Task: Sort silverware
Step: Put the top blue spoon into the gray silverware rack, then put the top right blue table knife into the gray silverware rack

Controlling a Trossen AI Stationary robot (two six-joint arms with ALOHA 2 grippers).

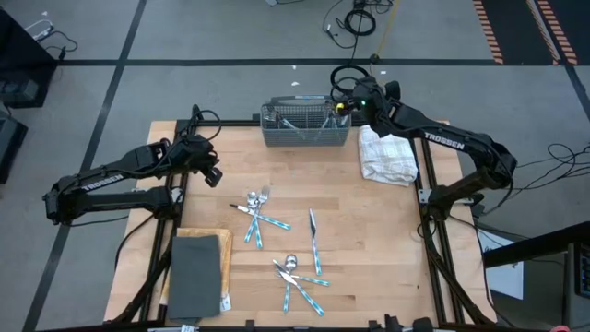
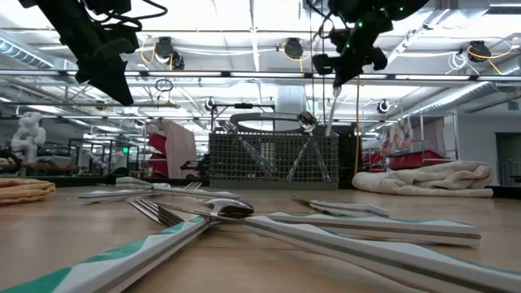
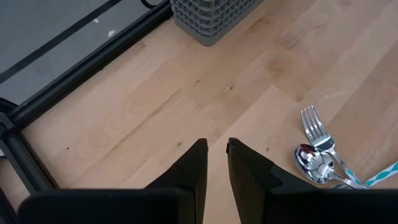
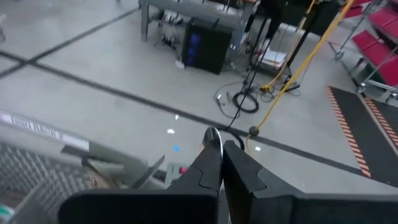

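Blue-handled silverware lies flat on the table in two clusters (image 1: 256, 210) (image 1: 297, 275), with a single knife (image 1: 313, 231) beside them. A fork (image 3: 316, 124) and a spoon (image 3: 314, 163) show in the left wrist view. More pieces stand in the grey mesh basket (image 1: 306, 134) at the far edge. My right gripper (image 1: 343, 103) hovers over the basket's right end, shut on one piece of silverware (image 2: 334, 102). My left gripper (image 1: 214, 173) hangs above the table's left part, its fingers (image 3: 198, 155) a narrow gap apart with nothing between them. My right gripper pinches the piece between its two fingers. A rounded shiny end (image 4: 212, 132) pokes out just past the fingertips. The fingers come from the table's right side, slanting slightly down. The rest of the piece (image 2: 334, 102) hangs below them over the basket; whether it touches the basket I cannot tell.
A white folded towel (image 1: 387, 155) lies at the far right, beside the basket. A dark grey slab (image 1: 198, 272) rests on a wooden board at the near left. Bare wood lies between the basket and the silverware clusters.
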